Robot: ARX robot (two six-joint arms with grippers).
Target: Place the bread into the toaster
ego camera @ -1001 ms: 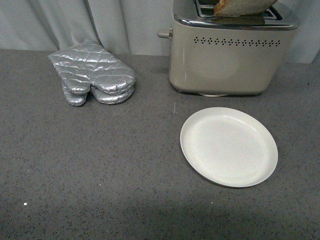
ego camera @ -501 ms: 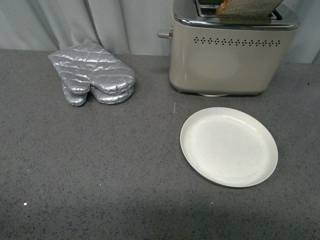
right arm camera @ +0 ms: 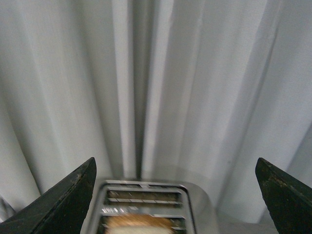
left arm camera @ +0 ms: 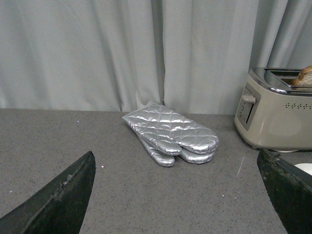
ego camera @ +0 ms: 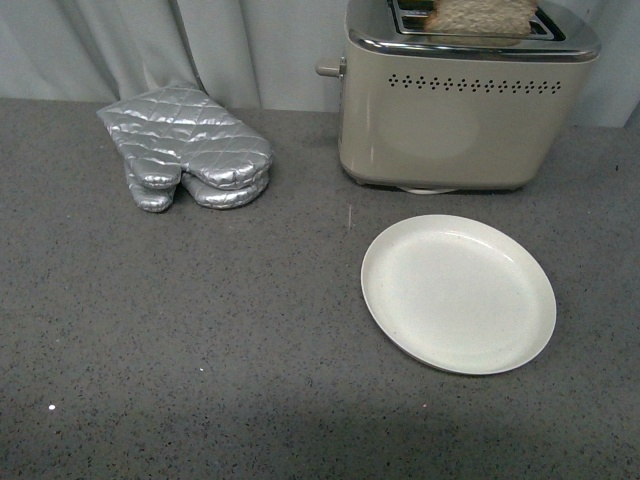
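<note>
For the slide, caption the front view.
Brown bread slice sits in the beige chrome-topped toaster behind an empty white plate.

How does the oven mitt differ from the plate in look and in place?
The oven mitt is silver, quilted and soft; the plate is cream, smooth and round. The mitt lies left of the toaster; the plate lies in front of it. Both rest on the grey counter, and neither holds anything.

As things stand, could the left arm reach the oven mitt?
Probably yes: the left gripper is open and faces the silver oven mitt, with only bare grey countertop between them; the toaster stands off to one side.
</note>
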